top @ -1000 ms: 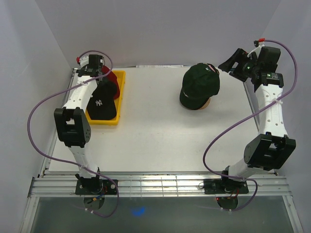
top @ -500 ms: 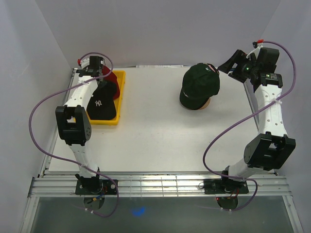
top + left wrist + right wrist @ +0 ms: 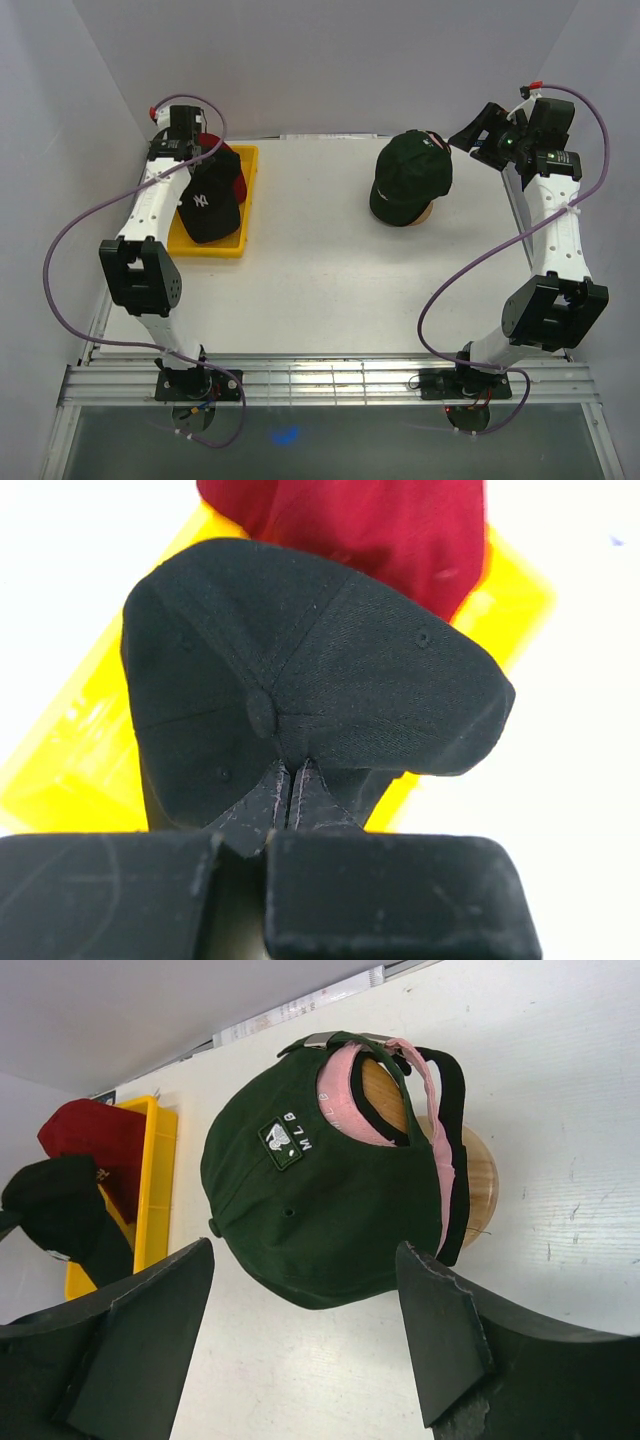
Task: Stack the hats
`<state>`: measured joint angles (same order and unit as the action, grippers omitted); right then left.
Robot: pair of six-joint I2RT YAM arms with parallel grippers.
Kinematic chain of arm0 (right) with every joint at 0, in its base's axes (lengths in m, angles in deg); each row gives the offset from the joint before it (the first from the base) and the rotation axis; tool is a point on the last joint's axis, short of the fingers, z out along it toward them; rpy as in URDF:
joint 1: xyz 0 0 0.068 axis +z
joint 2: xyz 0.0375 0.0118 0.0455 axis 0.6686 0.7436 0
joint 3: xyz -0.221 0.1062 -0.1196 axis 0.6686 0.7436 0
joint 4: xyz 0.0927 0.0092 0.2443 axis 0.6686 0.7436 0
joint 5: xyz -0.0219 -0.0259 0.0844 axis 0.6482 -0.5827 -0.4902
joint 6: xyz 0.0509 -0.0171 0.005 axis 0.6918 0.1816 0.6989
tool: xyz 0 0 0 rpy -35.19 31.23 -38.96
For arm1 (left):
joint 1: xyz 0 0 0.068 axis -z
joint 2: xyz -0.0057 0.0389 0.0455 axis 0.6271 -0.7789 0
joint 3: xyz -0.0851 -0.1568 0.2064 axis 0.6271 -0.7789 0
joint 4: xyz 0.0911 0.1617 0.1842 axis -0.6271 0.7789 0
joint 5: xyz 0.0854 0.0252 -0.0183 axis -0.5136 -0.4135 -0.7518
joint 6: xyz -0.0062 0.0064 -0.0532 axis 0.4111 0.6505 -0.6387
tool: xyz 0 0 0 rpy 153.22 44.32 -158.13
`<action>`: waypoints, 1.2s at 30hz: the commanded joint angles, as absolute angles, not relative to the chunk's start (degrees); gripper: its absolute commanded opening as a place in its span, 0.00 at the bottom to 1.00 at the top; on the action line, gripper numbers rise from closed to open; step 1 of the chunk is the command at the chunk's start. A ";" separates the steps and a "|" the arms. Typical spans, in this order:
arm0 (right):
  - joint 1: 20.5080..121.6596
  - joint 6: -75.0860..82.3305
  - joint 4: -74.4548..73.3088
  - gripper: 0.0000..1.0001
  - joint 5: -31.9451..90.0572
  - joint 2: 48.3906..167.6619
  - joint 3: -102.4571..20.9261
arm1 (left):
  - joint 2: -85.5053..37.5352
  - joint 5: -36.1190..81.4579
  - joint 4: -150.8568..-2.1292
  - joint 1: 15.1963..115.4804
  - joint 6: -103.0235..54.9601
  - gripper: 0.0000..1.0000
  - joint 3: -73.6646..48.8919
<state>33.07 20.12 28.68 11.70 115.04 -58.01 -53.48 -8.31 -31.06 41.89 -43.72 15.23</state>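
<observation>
My left gripper [image 3: 196,160] [image 3: 288,780] is shut on the back of a black cap [image 3: 212,205] [image 3: 300,670] with a white logo, holding it tilted over the yellow tray. A dark red cap [image 3: 228,165] [image 3: 380,530] lies behind it in the tray. At the back right, a dark green cap [image 3: 410,172] [image 3: 320,1190] sits over a pale pink cap [image 3: 345,1090] on the stand. My right gripper [image 3: 470,135] [image 3: 305,1250] hangs open just right of that stack, touching nothing.
The yellow tray [image 3: 210,250] [image 3: 60,770] [image 3: 155,1190] stands at the table's left edge. A round wooden stand [image 3: 422,214] [image 3: 480,1170] carries the stacked caps. White walls close in on three sides.
My left gripper has shut on the black cap and drawn it up and back, so the cap now tilts in the tray. The right arm has barely moved.
</observation>
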 commanded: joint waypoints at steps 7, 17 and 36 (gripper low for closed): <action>33.26 19.31 27.75 0.79 12.09 113.34 -60.84 | -42.45 0.95 -29.66 43.05 -40.67 0.00 26.26; 33.26 20.89 27.75 0.79 9.28 112.99 -62.60 | -40.25 30.30 -43.70 50.61 -36.63 0.00 27.60; 33.34 29.23 21.25 0.78 -2.76 109.65 -59.97 | -47.19 62.31 -73.68 64.06 -34.95 0.00 20.74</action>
